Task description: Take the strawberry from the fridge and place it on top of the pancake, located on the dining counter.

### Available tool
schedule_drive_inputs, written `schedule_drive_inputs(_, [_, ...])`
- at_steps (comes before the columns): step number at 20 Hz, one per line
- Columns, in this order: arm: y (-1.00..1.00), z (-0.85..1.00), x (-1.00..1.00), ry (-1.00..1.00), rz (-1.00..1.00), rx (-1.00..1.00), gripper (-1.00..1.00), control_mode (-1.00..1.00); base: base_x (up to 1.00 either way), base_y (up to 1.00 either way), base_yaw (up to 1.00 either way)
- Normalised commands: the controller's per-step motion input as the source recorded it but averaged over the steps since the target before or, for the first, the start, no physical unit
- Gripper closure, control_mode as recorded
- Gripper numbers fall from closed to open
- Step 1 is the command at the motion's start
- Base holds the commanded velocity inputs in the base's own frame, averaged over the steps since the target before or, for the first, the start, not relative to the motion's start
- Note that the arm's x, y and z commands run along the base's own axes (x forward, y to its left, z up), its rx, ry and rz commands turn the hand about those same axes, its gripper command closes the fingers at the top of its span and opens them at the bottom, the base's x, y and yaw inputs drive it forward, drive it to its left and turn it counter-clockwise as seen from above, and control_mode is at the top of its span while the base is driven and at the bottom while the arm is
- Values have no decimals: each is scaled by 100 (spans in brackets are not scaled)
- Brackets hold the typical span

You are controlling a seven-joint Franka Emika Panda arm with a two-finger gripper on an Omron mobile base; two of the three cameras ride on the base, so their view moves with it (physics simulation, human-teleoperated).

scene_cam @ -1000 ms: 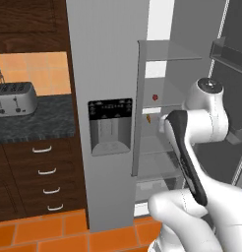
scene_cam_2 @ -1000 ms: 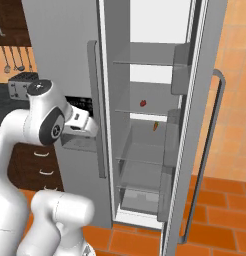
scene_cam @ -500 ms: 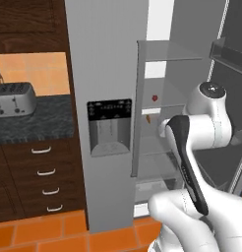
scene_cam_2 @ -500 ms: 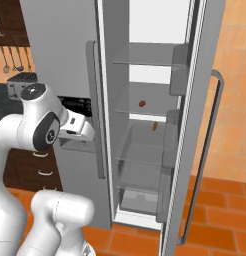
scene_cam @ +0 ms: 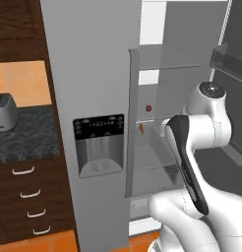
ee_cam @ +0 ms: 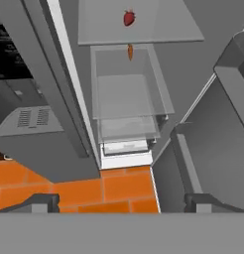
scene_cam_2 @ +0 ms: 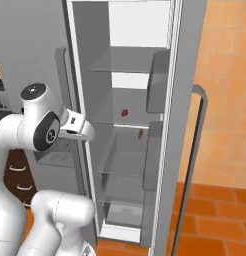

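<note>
strawberry (scene_cam_2: 125,113) on a glass shelf in the open fridge (scene_cam: 93,74), small orange item (scene_cam_2: 140,134) below it, claw (ee_cam: 121,201) fingers wide apart, no legible writing

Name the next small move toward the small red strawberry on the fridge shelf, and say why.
Probably raise the hand and reach forward into the open light-grey fridge toward the small red strawberry. The berry sits on a glass shelf, above the small orange item; the jaws stand open and empty, looking down at the floor.
</note>
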Motion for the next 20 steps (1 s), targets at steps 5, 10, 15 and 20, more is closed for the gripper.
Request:
schedule_drive_inputs(5, [0,0,0,0,0,0,-100,100,57,-10,-19])
schedule_drive_inputs(10, [0,0,0,0,0,0,-100,100,48,-1,-19])
schedule_drive_inputs(15, [0,0,0,0,0,0,-100,100,27,-22,-14])
schedule_drive_inputs(20, [0,0,0,0,0,0,-100,100,54,-5,3])
